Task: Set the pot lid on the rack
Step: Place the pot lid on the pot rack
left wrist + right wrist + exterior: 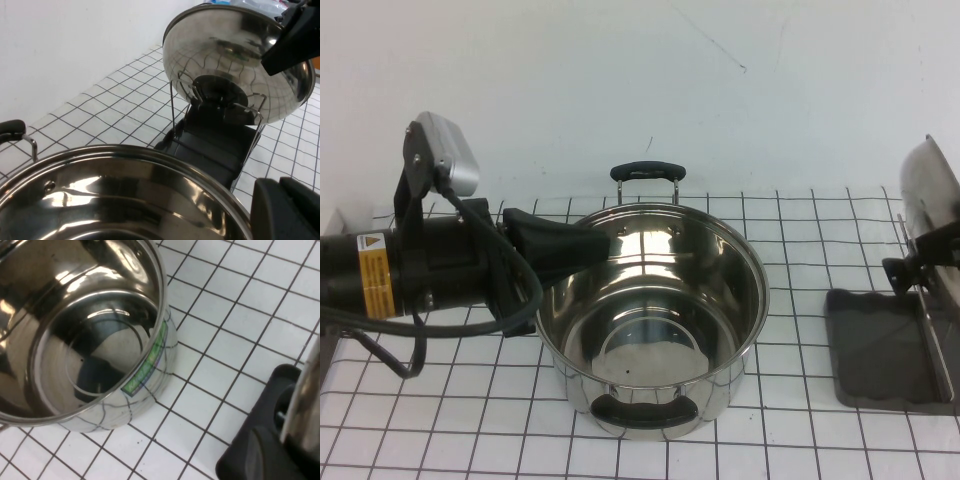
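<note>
Pot lid [235,65]: domed, mirror-bright steel, black knob, upright on rack [880,345] at bench's right edge. Right gripper [920,262] opening at lid. Left gripper [570,248] over pot [655,310] rim, bench centre; jaws shut, empty.

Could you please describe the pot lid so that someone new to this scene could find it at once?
Start from the big steel pot mid-table, with the left gripper over its rim. Look to the table's right edge, where the dark grey rack lies. The pot lid stands on edge in its wire hoop beside the right gripper, a mirror-polished dome with a black knob.
</note>
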Robot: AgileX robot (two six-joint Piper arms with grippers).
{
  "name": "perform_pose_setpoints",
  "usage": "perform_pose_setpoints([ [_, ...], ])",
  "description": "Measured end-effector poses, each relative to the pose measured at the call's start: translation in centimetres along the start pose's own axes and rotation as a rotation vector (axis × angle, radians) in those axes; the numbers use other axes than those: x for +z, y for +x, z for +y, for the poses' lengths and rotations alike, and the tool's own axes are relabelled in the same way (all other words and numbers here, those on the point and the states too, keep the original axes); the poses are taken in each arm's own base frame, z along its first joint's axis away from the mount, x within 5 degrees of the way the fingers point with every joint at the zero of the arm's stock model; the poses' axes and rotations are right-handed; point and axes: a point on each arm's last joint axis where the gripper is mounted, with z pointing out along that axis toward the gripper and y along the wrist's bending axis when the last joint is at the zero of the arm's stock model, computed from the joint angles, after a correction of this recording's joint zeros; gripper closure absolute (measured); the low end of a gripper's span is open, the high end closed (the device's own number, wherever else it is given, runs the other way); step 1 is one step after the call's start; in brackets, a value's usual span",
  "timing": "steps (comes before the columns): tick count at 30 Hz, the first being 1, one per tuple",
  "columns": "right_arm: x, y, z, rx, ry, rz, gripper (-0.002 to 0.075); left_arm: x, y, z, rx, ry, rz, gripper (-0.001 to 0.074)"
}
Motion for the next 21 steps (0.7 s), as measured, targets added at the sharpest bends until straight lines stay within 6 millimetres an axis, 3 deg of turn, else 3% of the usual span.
perform_pose_setpoints([
  [3, 0.0, 0.0, 0.0, 0.010, 0.000, 0.000, 0.0588, 0.0, 0.1, 0.0, 0.004, 0.002, 0.007, 0.0736],
  [10, 0.0, 0.3, 0.0, -0.009, -0.001, 0.036, 0.0372, 0.0, 0.4, -0.1, -0.004, 0.011, 0.040, 0.0736],
  [15, -0.7, 0.8, -0.2, 0.008, -0.005, 0.068, 0.0333, 0.0, 0.5, -0.1, 0.001, 0.016, 0.052, 0.0736],
  [21, -3.8, 1.1, -0.1, 0.030, 0.033, 0.028, 0.0328, 0.0, 0.6, 0.1, -0.013, -0.009, 0.064, 0.0736],
])
